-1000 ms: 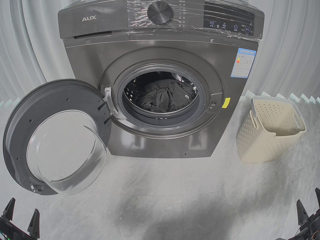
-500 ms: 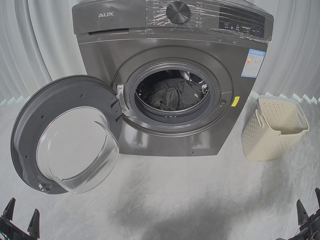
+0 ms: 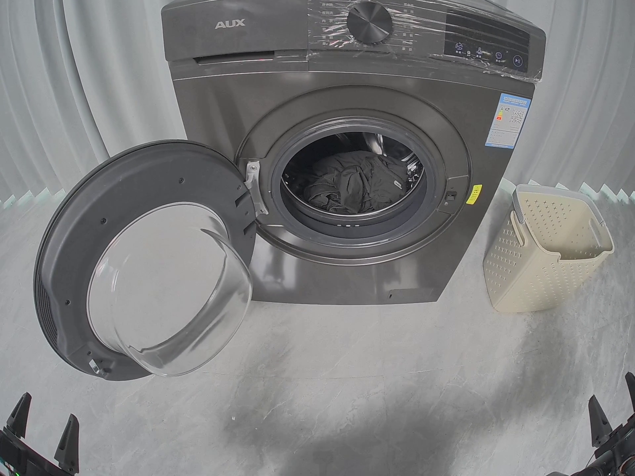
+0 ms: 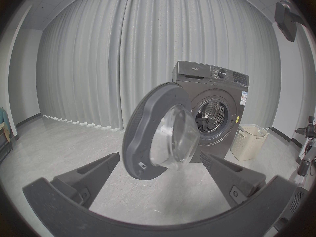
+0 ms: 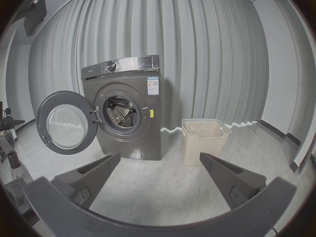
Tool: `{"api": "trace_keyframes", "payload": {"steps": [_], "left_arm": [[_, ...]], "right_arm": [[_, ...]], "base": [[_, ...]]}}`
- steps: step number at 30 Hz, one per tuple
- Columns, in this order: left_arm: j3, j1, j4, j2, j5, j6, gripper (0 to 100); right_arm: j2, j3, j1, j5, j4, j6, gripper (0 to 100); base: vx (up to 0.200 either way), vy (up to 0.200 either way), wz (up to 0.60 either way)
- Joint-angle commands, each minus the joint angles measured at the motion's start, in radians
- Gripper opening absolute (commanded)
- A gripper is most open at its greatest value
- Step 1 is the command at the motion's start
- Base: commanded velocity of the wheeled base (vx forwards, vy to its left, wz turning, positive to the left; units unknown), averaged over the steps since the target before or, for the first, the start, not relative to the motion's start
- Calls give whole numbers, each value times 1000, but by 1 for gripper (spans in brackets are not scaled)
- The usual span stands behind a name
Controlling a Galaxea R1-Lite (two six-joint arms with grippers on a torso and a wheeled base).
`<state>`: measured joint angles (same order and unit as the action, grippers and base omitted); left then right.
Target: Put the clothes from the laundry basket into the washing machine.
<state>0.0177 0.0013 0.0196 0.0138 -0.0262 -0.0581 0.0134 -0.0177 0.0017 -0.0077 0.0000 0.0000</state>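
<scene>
We face a grey front-loading washing machine (image 3: 344, 133) on a pale floor, its round door (image 3: 145, 259) swung wide open to our left. A cream perforated laundry basket (image 3: 549, 252) stands just beside the machine on our right, and what we see of its inside looks empty. A heap of dark clothes (image 3: 354, 183) lies inside the drum. We judge the loading done, with perhaps only the door left to close. The left gripper (image 4: 158, 154) and right gripper (image 5: 159, 155) hang low, well apart from everything, fingers spread, holding nothing.
</scene>
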Motion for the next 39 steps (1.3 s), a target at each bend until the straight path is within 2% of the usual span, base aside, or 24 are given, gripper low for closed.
{"api": "trace_keyframes", "payload": {"steps": [1,8,14,23,35,39], "left_arm": [[-15,0,0,-14,0,0,100],[-15,0,0,-14,0,0,100],[-15,0,0,-14,0,1,100],[-15,0,0,-14,2,0,100],[-15,0,0,-14,0,1,100],[-15,2,2,-14,-3,7,100]], "right_arm": [[-13,18,0,0,0,0,100],[-13,18,0,0,0,0,100],[-13,18,0,0,0,0,100],[-13,18,0,0,0,0,100],[-13,18,0,0,0,0,100],[-13,18,0,0,0,0,100]], "base": [[0,200,0],[0,29,0],[-200,0,0],[0,0,0],[0,200,0],[0,0,0]]}}
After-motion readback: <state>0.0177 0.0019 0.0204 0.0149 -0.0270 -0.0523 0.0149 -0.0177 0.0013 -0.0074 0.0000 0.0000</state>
